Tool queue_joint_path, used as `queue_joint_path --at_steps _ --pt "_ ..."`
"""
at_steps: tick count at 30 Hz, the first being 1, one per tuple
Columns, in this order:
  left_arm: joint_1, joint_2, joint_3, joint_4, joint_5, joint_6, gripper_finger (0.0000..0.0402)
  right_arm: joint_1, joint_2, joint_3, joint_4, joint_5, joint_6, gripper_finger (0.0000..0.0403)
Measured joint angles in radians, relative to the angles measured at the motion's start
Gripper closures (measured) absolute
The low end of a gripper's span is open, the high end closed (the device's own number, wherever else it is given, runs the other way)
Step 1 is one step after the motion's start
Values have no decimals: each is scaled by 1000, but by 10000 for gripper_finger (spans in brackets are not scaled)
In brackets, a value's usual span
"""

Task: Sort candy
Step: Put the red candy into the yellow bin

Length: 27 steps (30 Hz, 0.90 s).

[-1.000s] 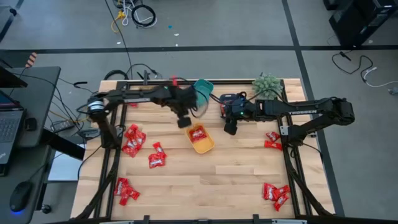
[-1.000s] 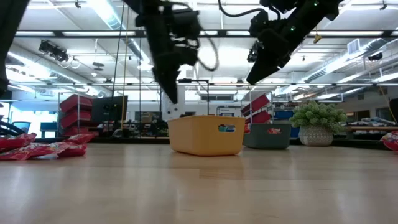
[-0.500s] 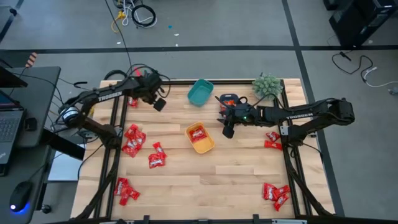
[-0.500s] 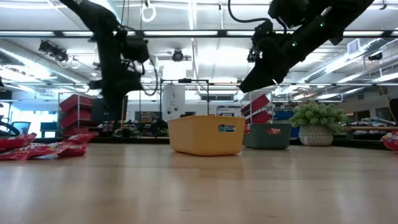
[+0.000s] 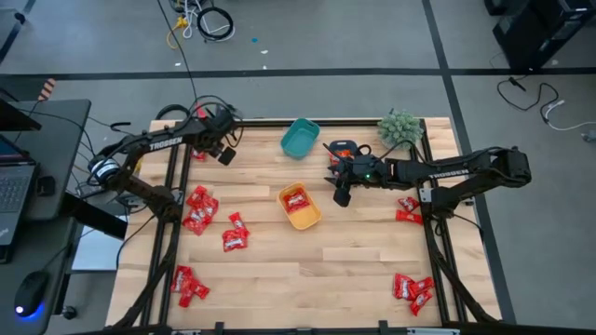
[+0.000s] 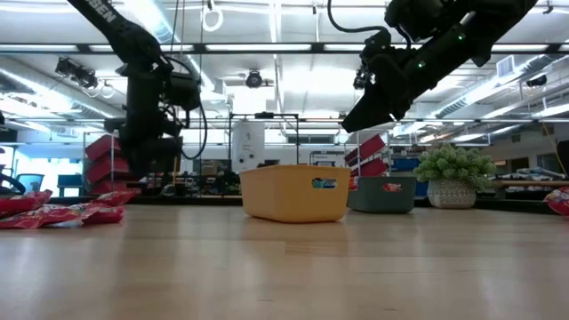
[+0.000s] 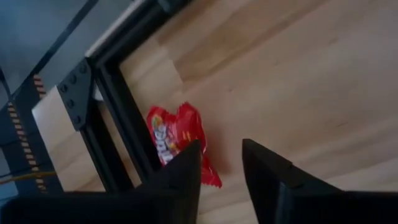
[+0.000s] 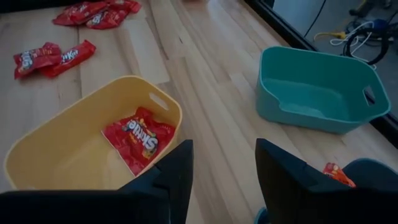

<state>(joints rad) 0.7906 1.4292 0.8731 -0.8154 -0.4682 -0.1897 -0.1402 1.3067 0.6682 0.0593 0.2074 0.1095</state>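
Note:
Red candy lies in loose heaps at the table's left (image 5: 198,209), near left (image 5: 186,284), right (image 5: 408,207) and near right (image 5: 413,290). One candy (image 8: 140,140) lies flat in the yellow bin (image 5: 300,206). A single candy (image 7: 177,134) lies flat at the far left, against the black frame. My left gripper (image 7: 221,155) hangs open just above and beside it, apart from it, with nothing between the fingers. My right gripper (image 8: 224,155) hovers open and slanting down, right of the yellow bin (image 8: 37,162). Nothing is between its fingers.
An empty teal bin (image 5: 300,138) stands at the far middle. A darker bin (image 6: 382,194) with a candy in it sits under my right arm. A small potted plant (image 5: 399,126) is at the far right. A black frame (image 7: 118,118) runs along the table's edges.
My left gripper has swung from over the yellow bin toward the table's far left corner, sinking and rolling about its own axis as it went. It now hangs over the lone candy by the frame. My right gripper has tipped a little further down, in place.

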Motion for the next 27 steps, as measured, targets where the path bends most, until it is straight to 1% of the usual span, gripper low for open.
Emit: queue_joint_path --at_steps 5,9,12,17,22,25,27 --pt "41 0 -44 17 5 -27 242 0 0 0 0 0 -1 244" --pt "83 0 -84 59 6 -28 226 0 0 0 0 0 -1 244" --pt "89 1 -87 89 9 -27 224 0 0 0 1 0 -5 244" --pt "87 18 -87 92 18 -23 225 0 0 0 16 0 -13 247" --pt "102 96 -86 132 44 -20 225 0 0 0 15 -1 -27 246" --pt "115 157 -85 158 30 2 225 0 0 0 15 0 -27 246" --pt "106 170 -72 154 11 5 230 0 0 0 15 -1 -27 246"
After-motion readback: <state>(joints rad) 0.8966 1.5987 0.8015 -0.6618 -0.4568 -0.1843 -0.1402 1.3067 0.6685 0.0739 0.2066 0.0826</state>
